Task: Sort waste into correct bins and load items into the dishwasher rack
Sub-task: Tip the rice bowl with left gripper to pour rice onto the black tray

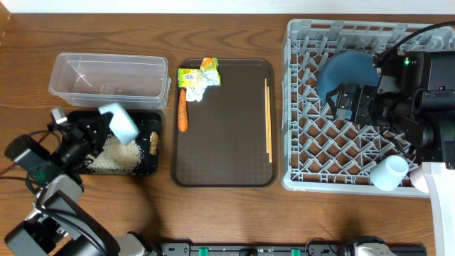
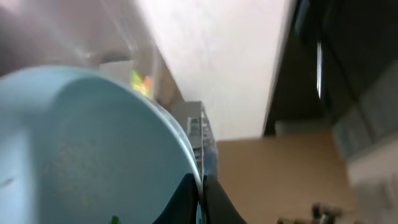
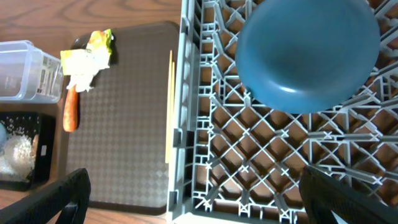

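Note:
My left gripper (image 1: 108, 125) is shut on the rim of the light blue cup (image 1: 121, 121), held tipped over the black tray (image 1: 146, 167). In the left wrist view the fingers (image 2: 202, 194) pinch the cup (image 2: 81, 149). Loose rice (image 1: 117, 153) and a brown lump (image 1: 153, 142) lie in the black tray. The carrot (image 1: 182, 112), wrapper (image 1: 200, 76) and chopsticks (image 1: 268, 121) lie on the brown serving tray (image 1: 227, 142). My right gripper (image 3: 199, 199) is open and empty over the grey rack (image 1: 313, 142), near the dark blue bowl (image 3: 308, 53). The white bowl (image 1: 389, 173) sits at the rack's near right corner. The pink cup is partly hidden.
The clear tub (image 1: 106, 78) stands behind the black tray, at the far left. The right wrist view also shows the carrot (image 3: 70, 111), wrapper (image 3: 87, 59), chopsticks (image 3: 169, 106) and rack wall (image 3: 183, 124). Bare wooden table lies along the front edge.

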`<state>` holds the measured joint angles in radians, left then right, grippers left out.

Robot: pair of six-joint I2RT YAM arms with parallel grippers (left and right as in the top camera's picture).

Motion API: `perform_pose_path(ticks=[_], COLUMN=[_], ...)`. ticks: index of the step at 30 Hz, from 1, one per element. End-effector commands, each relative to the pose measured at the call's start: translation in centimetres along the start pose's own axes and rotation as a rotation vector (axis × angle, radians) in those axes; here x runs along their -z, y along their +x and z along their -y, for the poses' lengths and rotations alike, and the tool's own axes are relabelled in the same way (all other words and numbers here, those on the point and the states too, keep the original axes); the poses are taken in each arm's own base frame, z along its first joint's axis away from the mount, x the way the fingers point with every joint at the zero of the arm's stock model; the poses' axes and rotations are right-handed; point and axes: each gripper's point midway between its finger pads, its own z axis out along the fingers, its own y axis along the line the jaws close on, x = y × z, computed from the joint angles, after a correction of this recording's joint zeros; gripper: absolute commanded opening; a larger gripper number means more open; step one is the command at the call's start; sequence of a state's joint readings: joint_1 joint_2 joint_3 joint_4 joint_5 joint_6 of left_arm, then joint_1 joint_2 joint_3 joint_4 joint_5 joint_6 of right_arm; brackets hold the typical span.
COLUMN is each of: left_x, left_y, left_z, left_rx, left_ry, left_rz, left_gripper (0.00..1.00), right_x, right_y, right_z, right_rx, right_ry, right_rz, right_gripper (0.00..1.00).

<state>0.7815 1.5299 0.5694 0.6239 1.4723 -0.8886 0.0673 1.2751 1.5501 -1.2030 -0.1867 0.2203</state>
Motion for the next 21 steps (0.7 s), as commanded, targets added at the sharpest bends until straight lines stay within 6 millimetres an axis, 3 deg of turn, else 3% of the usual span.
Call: perform_pose_path(ticks=[1,2,3,5,6,8,11,13,18,20,21], left_x=[0.8,0.9,0.8,0.9,1.3,1.3,1.2,1.5,0.9,0.8,1.1], left_y=[-1.0,-1.5,-1.5,-0.8,-1.3,-2.0,-1.6,-2.2,-0.7,0.1,-0.5], left_z=[0.6,0.2,0.8,3.0,3.0,1.8,2.2,0.9,1.6,2.3,1.9], left_rx=[0.073,0.164,0.147,-0.107,-0.091,0.108,0.02,0.17,0.115,-0.075,-0.027], left_ry=[0.001,-0.014,0.001,0.057,0.052,0.023,0.033,0.003,0.031,0.059,0.043], left_rz=[0.035,0.066,0.052,-0.018,0.004,0.059,0.034,0.094,0.013,-0.036,-0.004], left_gripper=[0.06,0.06,0.06,0.06,0.06,0.06,0.06,0.06,0.06,0.06,0.06], right_x=[0.2,0.2,0.2,0.2,0.2,0.2,0.2,0.2,0.2,0.2,0.2], right_y=[-0.2,-0.3,-0.3,-0.2,-0.2,-0.2,-0.2,-0.2,0.0,0.0,-0.1], right_z=[-0.2,-0.2,-0.2,-0.2,-0.2,-0.2,-0.2,-0.2,-0.1,-0.1,-0.1], right_rx=[-0.011,-0.01,-0.01,-0.011,-0.011,-0.011,-0.011,-0.011,-0.013,-0.013,-0.012], right_ry=[-0.013,-0.014,-0.014,-0.013,-0.013,-0.014,-0.013,-0.014,-0.011,-0.011,-0.012], right_rz=[0.014,0.016,0.016,0.013,0.012,0.014,0.014,0.013,0.003,0.003,0.007], right_gripper=[0.99,0.99,0.99,0.99,0.99,0.99,0.99,0.99,0.99,0.99,0.99])
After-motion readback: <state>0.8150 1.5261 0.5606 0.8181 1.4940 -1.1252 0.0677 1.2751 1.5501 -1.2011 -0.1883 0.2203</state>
